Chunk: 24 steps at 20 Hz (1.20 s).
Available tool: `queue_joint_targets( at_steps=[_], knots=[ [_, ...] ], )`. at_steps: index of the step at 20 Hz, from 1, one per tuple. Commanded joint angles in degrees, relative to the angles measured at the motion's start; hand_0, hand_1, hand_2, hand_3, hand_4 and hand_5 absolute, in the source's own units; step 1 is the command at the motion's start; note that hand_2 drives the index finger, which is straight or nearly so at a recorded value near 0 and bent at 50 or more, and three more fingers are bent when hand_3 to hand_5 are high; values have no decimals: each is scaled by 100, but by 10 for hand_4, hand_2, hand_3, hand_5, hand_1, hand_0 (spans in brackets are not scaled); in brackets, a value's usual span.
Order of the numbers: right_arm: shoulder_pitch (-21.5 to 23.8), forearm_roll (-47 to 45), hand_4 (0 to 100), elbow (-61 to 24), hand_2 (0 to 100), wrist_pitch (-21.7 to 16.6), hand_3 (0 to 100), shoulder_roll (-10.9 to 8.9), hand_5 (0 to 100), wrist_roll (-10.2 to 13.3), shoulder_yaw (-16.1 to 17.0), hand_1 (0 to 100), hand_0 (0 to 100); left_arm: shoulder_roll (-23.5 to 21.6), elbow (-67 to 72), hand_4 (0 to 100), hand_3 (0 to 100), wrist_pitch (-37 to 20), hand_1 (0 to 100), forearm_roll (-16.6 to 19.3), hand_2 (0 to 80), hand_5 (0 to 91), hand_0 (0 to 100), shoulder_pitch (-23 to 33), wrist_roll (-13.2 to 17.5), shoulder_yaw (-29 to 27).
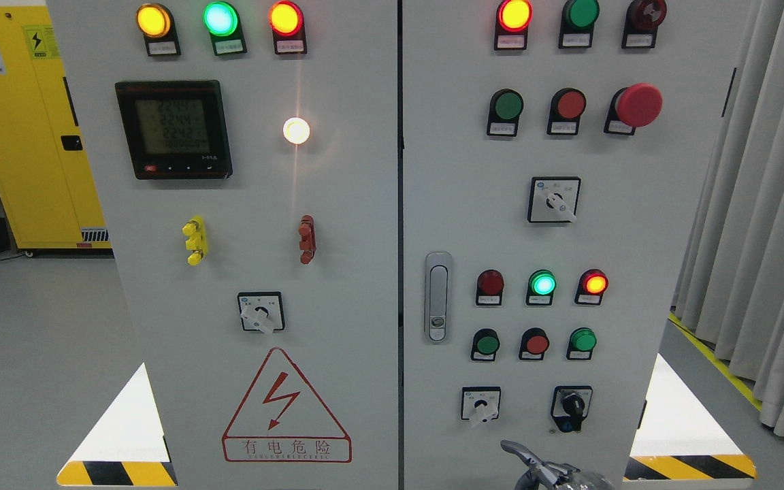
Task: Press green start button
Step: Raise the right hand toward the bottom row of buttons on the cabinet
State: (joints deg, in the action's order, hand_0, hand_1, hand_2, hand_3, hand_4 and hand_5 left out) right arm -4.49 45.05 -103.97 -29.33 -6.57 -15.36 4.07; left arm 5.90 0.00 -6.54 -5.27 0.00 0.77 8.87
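On the left door of my cabinet (337, 204) sit three lit lamps, a digital meter (173, 129), a white lamp (296, 131), and the electrical hazard triangle (286, 408). The right door carries several green buttons: one in the upper row (505, 105) and two in the lower row, at its left end (486, 344) and right end (582, 339); I cannot tell from the labels which is the start button. My right hand (542, 469) shows only at the bottom edge, below the rotary switch (481, 404) and key switch (572, 405), well apart from every green button. One finger (511, 447) extends up and left; whether the others are curled is cut off. Nothing is pressed; the whole reach remains.
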Motion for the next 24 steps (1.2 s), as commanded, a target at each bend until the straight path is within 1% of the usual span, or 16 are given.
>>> queue_joint_targets(
  at_steps=[1,3,4,5,8,15,21,24],
  knots=[
    [-534,732,705,-624,0,-3,692,-2,771,33,173,632,351,8,-150,0,0,-5,556,-1,0,0,120,-114,2,1],
    [-684,995,704,-607,0,6,691,-2,785,24,147,648,374,8,-150,0,0,-5,556,-1,0,0,120,-114,2,1],
    [-745,1092,722,-598,0,6,705,7,823,15,138,672,382,8,-150,0,0,-5,556,-1,0,0,120,-114,2,1],
    [-772,1163,729,-589,0,15,717,15,840,-2,121,687,404,8,-150,0,0,-5,556,-1,0,0,120,-114,2,1],
    [-912,1234,736,-475,0,41,745,15,852,-20,-2,697,427,8,-150,0,0,-5,556,-1,0,0,120,-114,2,1],
    [-1106,1348,735,-221,0,76,756,24,851,-29,-196,699,444,8,-150,0,0,-5,556,-1,0,0,120,-114,2,1],
    [-1194,1357,724,175,0,77,752,24,849,-11,-178,698,455,8,-150,0,0,-5,556,-1,0,0,120,-114,2,1],
    [-1238,1348,726,307,0,208,752,24,844,-2,-213,696,461,8,-150,0,0,-5,556,-1,0,0,120,-114,2,1]
  ],
)
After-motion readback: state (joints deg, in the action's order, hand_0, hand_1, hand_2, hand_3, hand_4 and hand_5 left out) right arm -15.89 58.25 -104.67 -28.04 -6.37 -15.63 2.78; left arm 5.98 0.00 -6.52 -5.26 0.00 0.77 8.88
